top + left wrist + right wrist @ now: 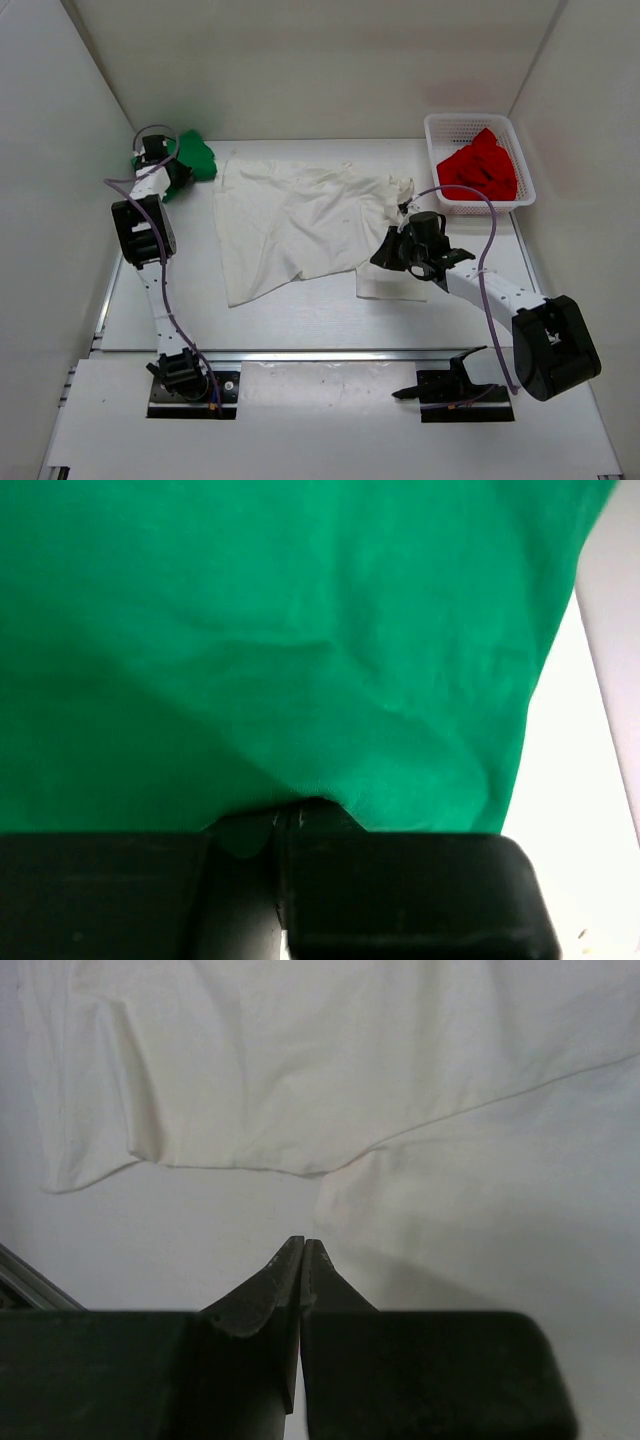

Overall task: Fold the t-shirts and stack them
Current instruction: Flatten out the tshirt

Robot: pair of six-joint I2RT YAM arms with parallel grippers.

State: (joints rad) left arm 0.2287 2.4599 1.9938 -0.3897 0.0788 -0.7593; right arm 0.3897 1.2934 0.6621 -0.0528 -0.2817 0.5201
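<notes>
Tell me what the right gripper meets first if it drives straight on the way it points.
Most likely the white t-shirt: its hem lies just ahead of the right gripper, beyond a strip of bare table. Its height is hard to judge.

White t-shirt [295, 225] mid-table, green t-shirt [197, 156] far left, red t-shirt [480, 168] in basket [433, 150].

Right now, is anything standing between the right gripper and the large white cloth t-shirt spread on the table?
Nothing visible does. The right gripper, shut and empty, points straight at the white cloth t-shirt, whose hem lies just beyond its tips with no other object between.
</notes>
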